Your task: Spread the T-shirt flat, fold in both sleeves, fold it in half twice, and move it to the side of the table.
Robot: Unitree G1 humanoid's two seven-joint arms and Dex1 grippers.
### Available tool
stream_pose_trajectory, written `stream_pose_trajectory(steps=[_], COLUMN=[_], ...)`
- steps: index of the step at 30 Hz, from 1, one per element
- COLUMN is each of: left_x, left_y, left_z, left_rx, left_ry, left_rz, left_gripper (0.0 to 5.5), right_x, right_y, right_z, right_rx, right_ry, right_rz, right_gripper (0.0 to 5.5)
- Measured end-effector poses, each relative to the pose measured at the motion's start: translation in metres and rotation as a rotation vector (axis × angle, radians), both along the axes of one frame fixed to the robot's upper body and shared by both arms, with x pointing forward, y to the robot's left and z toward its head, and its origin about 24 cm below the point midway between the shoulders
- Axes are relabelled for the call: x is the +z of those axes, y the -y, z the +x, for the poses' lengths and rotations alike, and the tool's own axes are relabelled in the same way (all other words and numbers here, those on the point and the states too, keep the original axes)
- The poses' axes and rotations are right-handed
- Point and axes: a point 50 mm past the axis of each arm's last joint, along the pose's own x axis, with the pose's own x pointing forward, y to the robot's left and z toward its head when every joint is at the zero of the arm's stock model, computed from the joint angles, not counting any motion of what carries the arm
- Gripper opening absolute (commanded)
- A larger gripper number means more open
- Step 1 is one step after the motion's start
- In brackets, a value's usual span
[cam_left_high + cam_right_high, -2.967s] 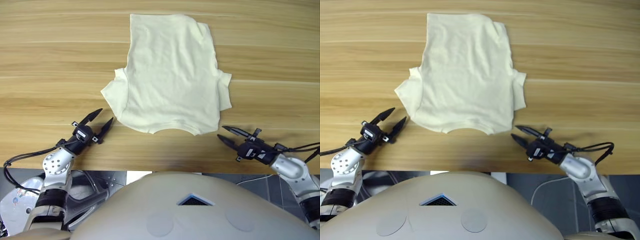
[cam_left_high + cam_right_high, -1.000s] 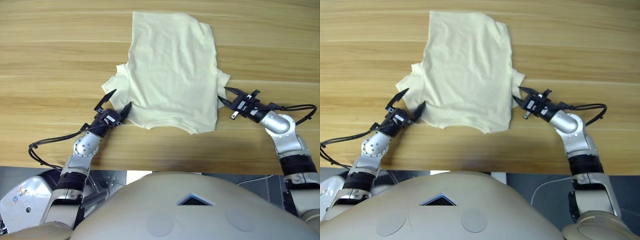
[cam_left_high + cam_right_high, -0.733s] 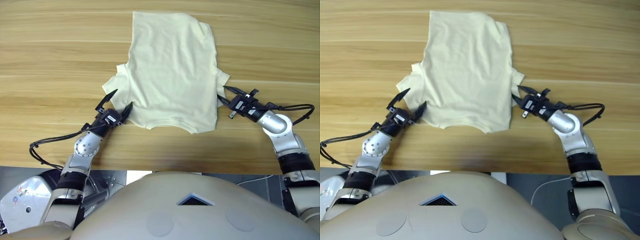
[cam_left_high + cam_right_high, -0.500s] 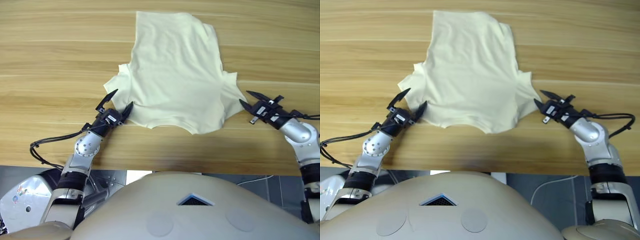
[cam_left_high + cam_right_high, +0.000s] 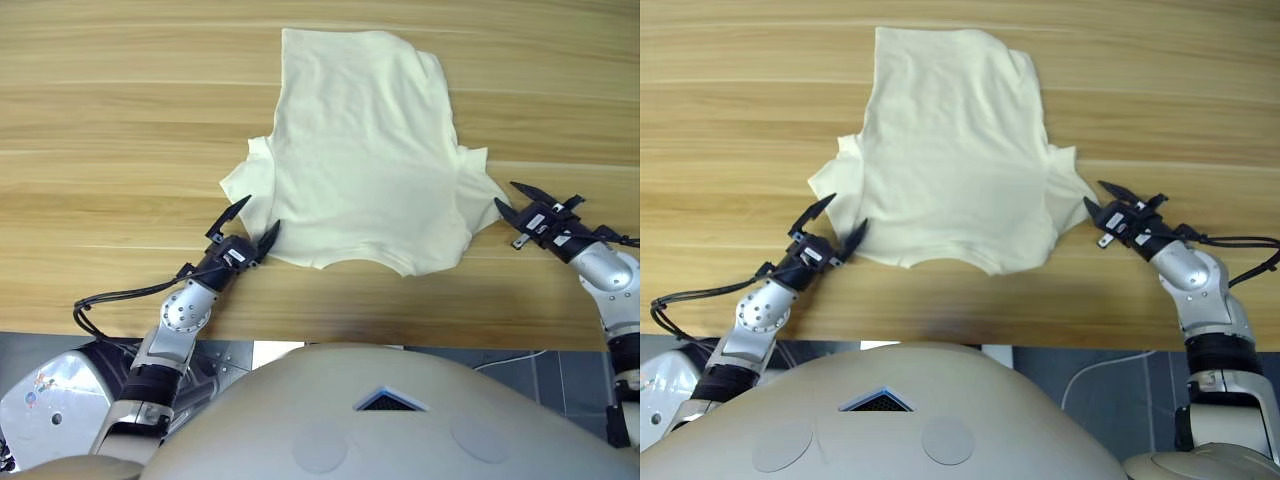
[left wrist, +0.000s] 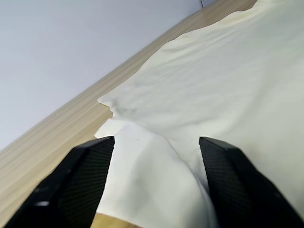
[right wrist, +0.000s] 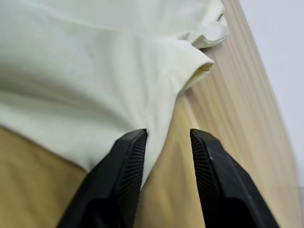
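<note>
Pale wood grain runs across the table (image 5: 100, 120), and the cream T-shirt (image 5: 365, 150) lies on it straight ahead of me, neckline toward me. Its right sleeve (image 5: 478, 185), already out from the body a second ago, now splays further outward. My right hand (image 5: 504, 192) has drawn back to the right with it and sits at the sleeve's tip. Its fingers (image 7: 126, 161) are a narrow gap apart with the cloth's edge at that gap, not clamped. My left hand (image 5: 263, 210) has pushed in closer, spread wide around the shirt's near left corner below the left sleeve (image 5: 243, 182), gripping nothing.
</note>
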Motion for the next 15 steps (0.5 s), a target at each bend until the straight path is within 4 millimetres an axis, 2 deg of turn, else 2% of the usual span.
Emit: stream_pose_trajectory(steps=[3,9,12,15], left_x=[0.0,0.0,0.0,0.001], left_y=[0.009,0.015,0.016,0.026], left_z=[-0.005,-0.008,-0.008,-0.016], left_rx=[-0.021,-0.04,-0.045,-0.129], left_ry=[-0.008,-0.016,-0.023,-0.057], left_rz=[-0.025,-0.041,-0.045,-0.072], left_gripper=[3.3,3.3,3.3,3.3], right_x=[0.01,0.035,0.05,0.059], right_y=[0.015,0.007,-0.011,-0.028], right_z=[0.012,0.038,0.043,0.033], right_rx=[-0.007,0.096,0.16,0.143], right_ry=[0.0,0.094,0.182,0.284], right_rz=[-0.129,-0.155,-0.021,0.187], right_gripper=[1.73,1.73,1.73,1.73])
